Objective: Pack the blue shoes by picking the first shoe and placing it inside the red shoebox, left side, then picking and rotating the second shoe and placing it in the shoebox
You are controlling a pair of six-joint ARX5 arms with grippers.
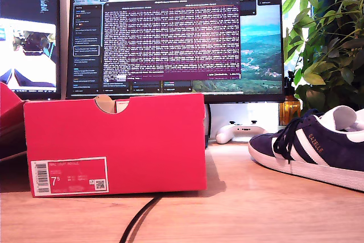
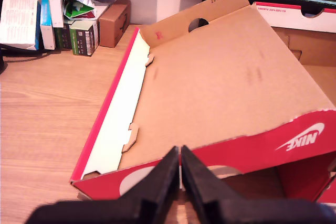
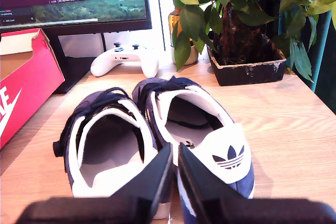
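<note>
So the red shoebox [image 1: 114, 143] takes up the lower left of the exterior view, standing on the wooden desk [image 1: 239, 209] with its thumb notch up top and a white "7.5" label [image 1: 69, 176] in its lower left corner. A black cable [image 1: 139, 217] runs along the desk in front of it. The blue shoes are over at the exterior view's right edge, only one [image 1: 310, 149] really visible there, toe pointing toward the box, well apart from it. Behind sit a monitor [image 1: 176, 38], a white game controller [image 1: 242, 132] and a leafy plant [image 1: 330, 32].

My first gripper [image 2: 180, 174] hangs over the near edge of the shoebox [image 2: 220, 93], looking down into the bare cardboard interior, nothing in it. Jaws are pressed together with just a sliver between them, pinching nothing.

My second gripper [image 3: 175, 174] hovers right above the heels of the pair, one shoe [image 3: 107, 145] beside the other [image 3: 197, 129], touching side by side, toes aimed at the controller [image 3: 126, 59]. Same deal, jaws together and empty. A corner of the box [image 3: 26, 87] shows in that view too, near the shoes.
</note>
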